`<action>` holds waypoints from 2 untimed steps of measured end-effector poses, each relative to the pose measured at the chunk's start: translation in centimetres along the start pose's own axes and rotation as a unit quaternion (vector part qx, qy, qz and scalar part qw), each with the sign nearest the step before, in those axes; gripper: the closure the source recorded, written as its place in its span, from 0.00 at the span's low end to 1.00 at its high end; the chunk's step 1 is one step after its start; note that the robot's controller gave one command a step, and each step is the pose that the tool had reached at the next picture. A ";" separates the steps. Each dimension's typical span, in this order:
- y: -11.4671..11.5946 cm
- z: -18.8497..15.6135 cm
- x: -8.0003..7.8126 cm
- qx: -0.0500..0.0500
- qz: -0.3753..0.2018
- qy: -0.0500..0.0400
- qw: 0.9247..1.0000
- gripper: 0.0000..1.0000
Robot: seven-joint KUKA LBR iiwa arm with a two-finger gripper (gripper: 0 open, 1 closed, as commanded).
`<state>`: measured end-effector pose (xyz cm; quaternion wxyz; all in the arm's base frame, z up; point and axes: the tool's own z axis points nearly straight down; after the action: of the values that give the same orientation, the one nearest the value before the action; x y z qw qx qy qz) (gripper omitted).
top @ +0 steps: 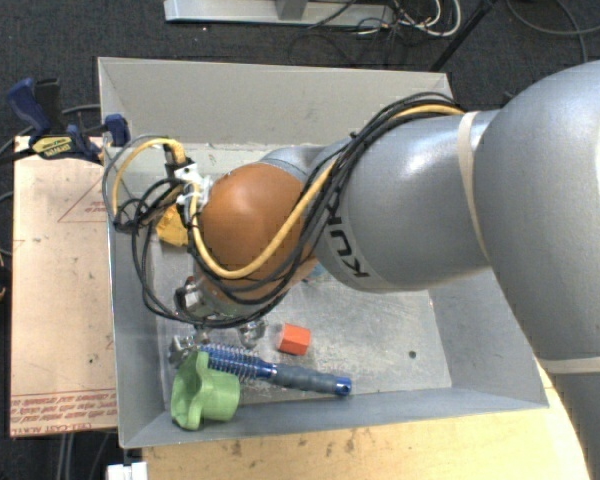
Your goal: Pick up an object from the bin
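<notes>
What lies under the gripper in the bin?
By the gripper lie the bristled end of a blue brush and a green plastic piece. The bin floor right beneath is covered by the arm.

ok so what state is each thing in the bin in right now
gripper: low, just above the brush's bristle end
brush: lying flat
green piece: on its side, against the brush's bristles
orange block: lying loose, apart from the brush
yellow thing: partly hidden behind the cables, pose unclear
</notes>
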<state>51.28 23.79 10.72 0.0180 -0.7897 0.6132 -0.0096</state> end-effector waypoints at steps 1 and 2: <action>0.2 -0.7 -1.0 0.014 -0.185 -0.001 0.983 0.00; 0.8 -2.0 -1.1 0.013 -0.290 0.000 0.957 0.00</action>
<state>50.18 24.60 12.65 0.0249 -0.9333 0.3576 -0.0224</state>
